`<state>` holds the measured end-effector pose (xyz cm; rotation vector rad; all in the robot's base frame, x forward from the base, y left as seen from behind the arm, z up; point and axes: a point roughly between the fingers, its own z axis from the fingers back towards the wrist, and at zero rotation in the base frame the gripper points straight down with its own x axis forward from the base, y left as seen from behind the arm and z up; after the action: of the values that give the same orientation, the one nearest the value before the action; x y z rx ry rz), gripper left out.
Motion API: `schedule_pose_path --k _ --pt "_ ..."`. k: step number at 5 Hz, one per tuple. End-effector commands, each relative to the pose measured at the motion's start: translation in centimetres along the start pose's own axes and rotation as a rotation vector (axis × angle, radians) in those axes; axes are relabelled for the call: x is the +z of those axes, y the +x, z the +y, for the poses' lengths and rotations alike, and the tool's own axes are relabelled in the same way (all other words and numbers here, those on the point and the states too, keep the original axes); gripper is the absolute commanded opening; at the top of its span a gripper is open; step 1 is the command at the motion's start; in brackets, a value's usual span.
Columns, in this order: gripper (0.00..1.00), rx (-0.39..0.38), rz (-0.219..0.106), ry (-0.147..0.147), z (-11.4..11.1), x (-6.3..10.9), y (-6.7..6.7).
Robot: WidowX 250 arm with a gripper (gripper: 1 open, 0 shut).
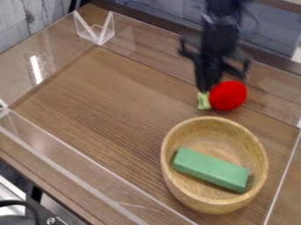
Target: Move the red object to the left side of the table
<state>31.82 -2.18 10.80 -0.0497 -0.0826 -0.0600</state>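
Observation:
The red object [230, 95], a small rounded toy fruit with a green stub on its left, lies on the brown wood-grain table [106, 97] towards the far right. My gripper [209, 84] is blurred by motion and hangs just above and to the left of the fruit. Its fingers are drawn together into one narrow dark shape, shut, and nothing shows between them. The fruit rests on the wood, to the right of the fingertips.
A round light-wood bowl [242, 197] at the near right holds a green rectangular block [212, 170]. Low clear acrylic walls [35, 141] edge the table, and a clear folded piece [94, 29] stands at the far left corner.

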Motion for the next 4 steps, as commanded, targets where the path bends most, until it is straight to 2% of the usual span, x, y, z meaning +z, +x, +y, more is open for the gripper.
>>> schedule_pose_path --k 1,2,3,4 --pt "0.00 0.015 -0.082 0.009 3.9 3.4 -0.8" --pt "1.00 -0.076 -0.074 -0.018 0.7 2.3 0.0" --pt "1.00 -0.154 -0.058 -0.030 -1.8 0.7 0.7" --pt "1.00 -0.213 -0.057 -0.041 -3.0 -0.1 1.2"
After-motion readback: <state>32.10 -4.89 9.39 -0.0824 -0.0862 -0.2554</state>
